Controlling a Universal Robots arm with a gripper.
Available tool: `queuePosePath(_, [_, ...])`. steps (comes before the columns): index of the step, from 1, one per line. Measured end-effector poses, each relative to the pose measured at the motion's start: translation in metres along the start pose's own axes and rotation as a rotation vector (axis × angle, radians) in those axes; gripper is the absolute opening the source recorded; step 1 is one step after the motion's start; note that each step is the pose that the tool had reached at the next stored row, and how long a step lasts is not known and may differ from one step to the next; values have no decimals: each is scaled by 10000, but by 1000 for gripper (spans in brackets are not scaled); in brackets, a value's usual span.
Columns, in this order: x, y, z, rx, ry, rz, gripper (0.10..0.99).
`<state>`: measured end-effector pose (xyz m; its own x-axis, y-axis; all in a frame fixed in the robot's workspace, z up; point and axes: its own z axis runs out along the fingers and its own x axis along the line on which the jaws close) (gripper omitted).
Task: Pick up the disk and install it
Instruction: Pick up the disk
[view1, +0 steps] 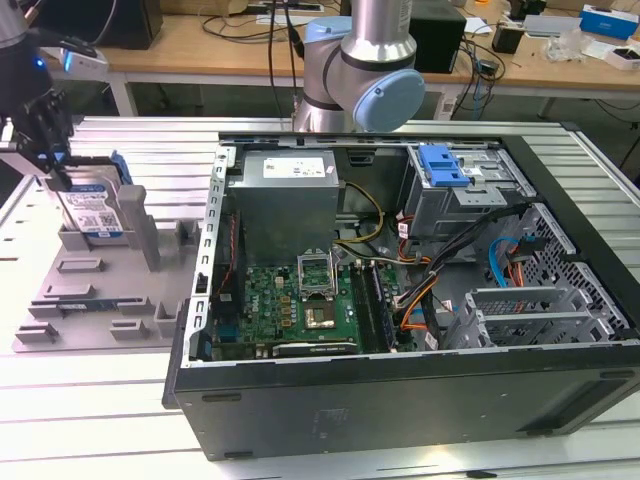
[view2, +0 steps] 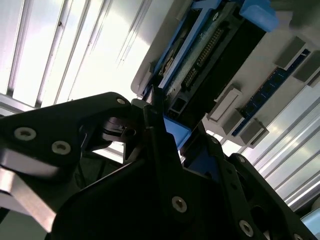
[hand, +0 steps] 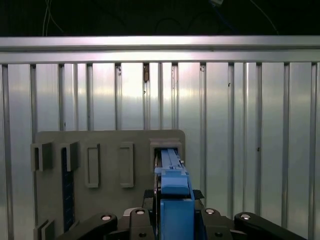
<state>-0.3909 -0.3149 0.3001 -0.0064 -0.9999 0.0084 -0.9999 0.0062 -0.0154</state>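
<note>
At the exterior view's far left: the black claw, closed on the disk from above. Gripping by the blue frame along the upper edge, jaws pressed to either side of it, as seen in both wrist views.

Disk upright on its edge, seated in a slot of the grey tray, label facing the exterior camera. Directly below the claw and touching it, with the lower part down between the tray's grey posts.

In the first wrist view, blue frame straight between the jaws, running away into a grey socket of the tray. In the second wrist view, connector end and dark face of the disk beyond the jaw tips, grey tray blocks just beside.

Tray flat on the ribbed metal table. Just beside it, toward the exterior view's right, an open computer case on its side. Inside: green board, grey power box, blue clip on the drive cage, well apart from the disk. Behind the case, the arm's grey-and-blue joint.
</note>
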Motion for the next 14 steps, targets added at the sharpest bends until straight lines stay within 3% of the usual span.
queuePosePath(4, [0,-1,-46,0,-3,-1,365])
queuePosePath(14, [3,-5,-338,1,-13,0,365])
